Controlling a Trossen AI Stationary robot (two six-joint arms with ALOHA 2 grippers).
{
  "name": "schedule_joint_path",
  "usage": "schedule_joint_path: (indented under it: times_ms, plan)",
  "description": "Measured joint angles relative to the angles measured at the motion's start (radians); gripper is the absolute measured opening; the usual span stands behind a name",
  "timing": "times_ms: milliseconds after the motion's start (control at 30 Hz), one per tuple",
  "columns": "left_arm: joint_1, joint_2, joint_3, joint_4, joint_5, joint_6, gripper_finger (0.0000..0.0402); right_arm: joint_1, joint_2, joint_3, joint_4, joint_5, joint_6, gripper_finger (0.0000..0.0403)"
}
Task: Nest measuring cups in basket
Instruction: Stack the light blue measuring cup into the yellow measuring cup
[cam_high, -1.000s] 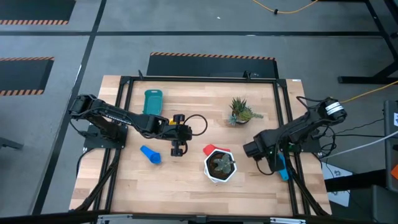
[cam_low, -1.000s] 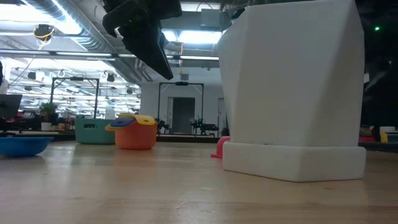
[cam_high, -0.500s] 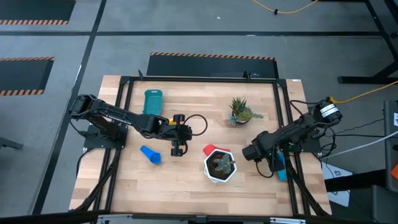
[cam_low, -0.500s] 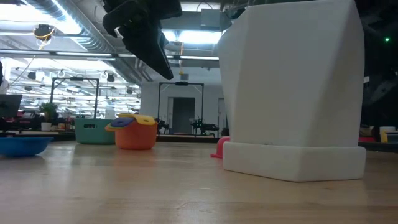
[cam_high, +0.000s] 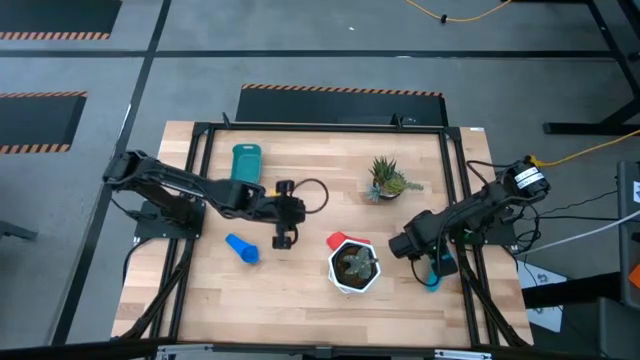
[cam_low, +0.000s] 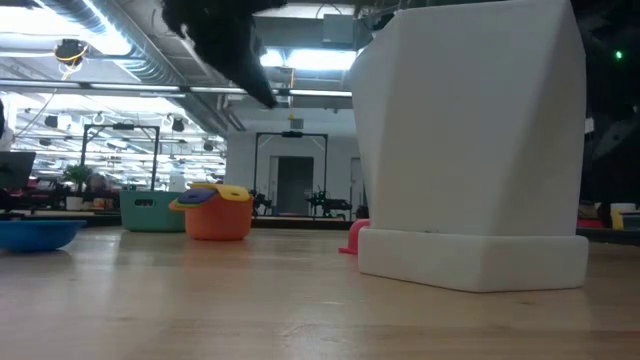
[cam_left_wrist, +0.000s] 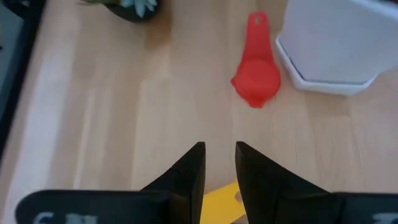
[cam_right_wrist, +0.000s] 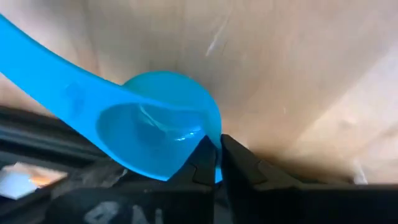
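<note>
From above, we see the teal basket (cam_high: 246, 163) near the far left of the table (cam_high: 300, 300), a dark blue cup (cam_high: 241, 248) nearer the front, a red cup (cam_high: 338, 241) touching the white pot (cam_high: 354, 267), and a small plant (cam_high: 388, 180) further back. The left gripper (cam_high: 283, 238) hangs between the blue and red cups; the right gripper (cam_high: 430, 268) sits by the table's right edge with a light blue cup (cam_high: 432, 279).

At table height the white pot (cam_low: 470, 150) blocks the right half; left of it stand an orange cup (cam_low: 217, 215) with yellow and blue nested inside, and the basket (cam_low: 152, 211) behind.

The left wrist view shows its fingers (cam_left_wrist: 190, 171) parted above a yellow item (cam_left_wrist: 222, 200), the red cup (cam_left_wrist: 255, 79) lying ahead on bare wood.

The right wrist view shows fingers (cam_right_wrist: 239, 163) pressed onto the light blue cup's (cam_right_wrist: 158, 127) rim.
</note>
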Motion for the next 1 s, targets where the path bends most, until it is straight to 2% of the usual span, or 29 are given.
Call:
schedule_joint_path:
  times_ms: [167, 367, 533, 733, 1000]
  plan:
    - [0.016, -0.123, 0.001, -0.06, -0.003, 0.0, 0.0082, 0.0, 0.0, 0.109, -0.14, 0.002, -0.035, 0.0017]
    - [0.023, -0.254, 0.0, -0.17, -0.002, 0.024, 0.0082, -0.008, -0.002, 0.293, -0.379, 0.102, -0.083, 0.0019]
    - [0.018, -0.333, -0.025, -0.189, 0.0, 0.035, 0.0082, -0.052, -0.022, 0.439, -0.367, 0.16, -0.137, 0.0021]
    - [0.018, -0.434, -0.184, -0.132, 0.002, -0.022, 0.0082, -0.129, -0.029, 0.584, -0.366, 0.415, -0.275, 0.0019]
    - [0.018, -0.507, -0.384, 0.049, 0.001, -0.089, 0.0082, -0.293, -0.028, 0.705, -0.309, 0.81, -0.52, 0.0021]
